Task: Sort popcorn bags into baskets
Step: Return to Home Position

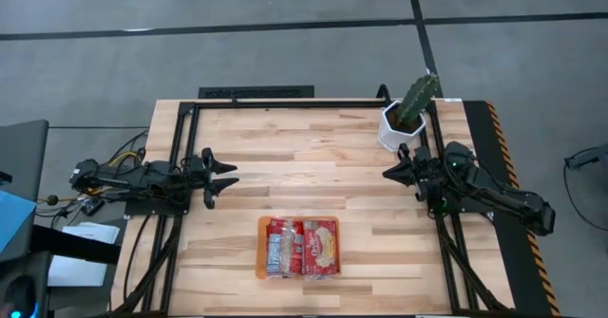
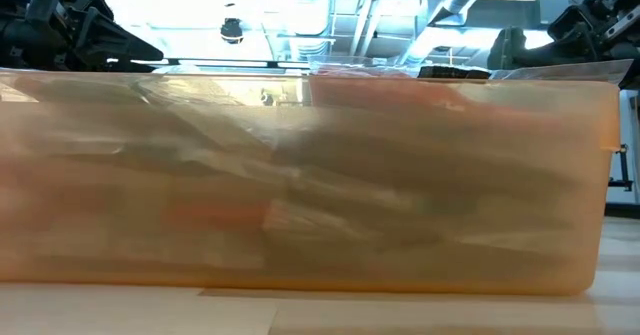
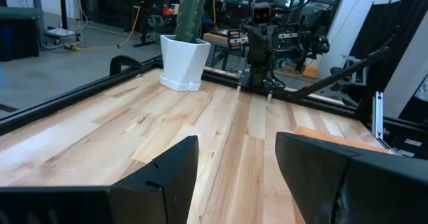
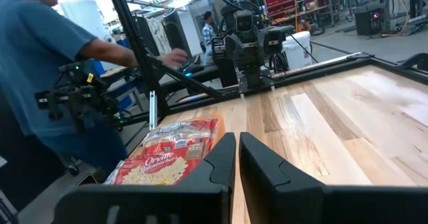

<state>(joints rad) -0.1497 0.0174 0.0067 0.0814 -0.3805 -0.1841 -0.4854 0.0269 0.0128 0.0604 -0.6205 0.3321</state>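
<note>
The orange tray point(image 1: 259, 249) sits near the table's near edge, midway between the arms, with the popcorn bags point(image 1: 302, 246) lying flat inside it, red with yellowish pictures. Its translucent wall point(image 2: 300, 175) fills the low view, and bags show dimly through it. A top bag point(image 4: 167, 157) shows in the right wrist view. My left gripper point(image 1: 224, 178) hovers open at the table's left side, pointing right, its fingers apart point(image 3: 237, 150). My right gripper point(image 1: 388, 173) hovers shut at the right side, pointing left point(image 4: 237, 142). Neither gripper is near the tray.
A white pot with a cactus point(image 1: 407, 119) stands at the far right corner, just beyond my right arm, and shows as the pot point(image 3: 184, 60) in the left wrist view. A black frame runs along the table's far edge. A person in blue point(image 4: 40, 63) stands beyond the table's near side.
</note>
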